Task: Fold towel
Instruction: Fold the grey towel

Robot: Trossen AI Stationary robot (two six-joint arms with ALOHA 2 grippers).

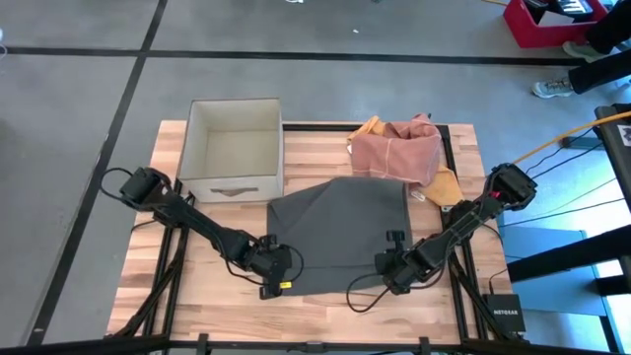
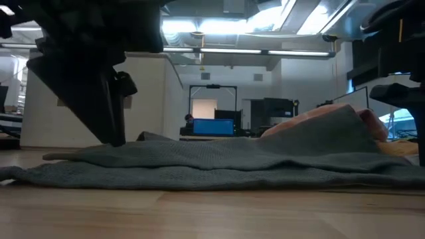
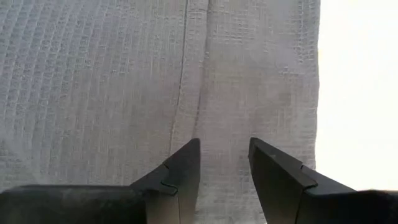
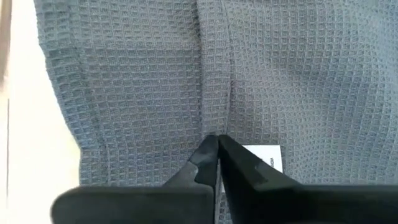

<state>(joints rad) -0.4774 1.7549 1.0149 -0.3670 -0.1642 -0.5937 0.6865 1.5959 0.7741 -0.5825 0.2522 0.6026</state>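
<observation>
One grey waffle-weave towel [image 1: 340, 232] lies flat at the middle of the wooden worktop [image 1: 325, 320], its long axis running from left to right. Left end effector [image 3: 224, 163] rests over its near left corner, fingers parted. Right end effector [image 4: 217, 152] is pinched closed on a ridge of cloth at the near right corner, beside a white label [image 4: 268, 157]. Behind stand a beige fabric box [image 1: 235, 148] and a crumpled pink towel.
</observation>
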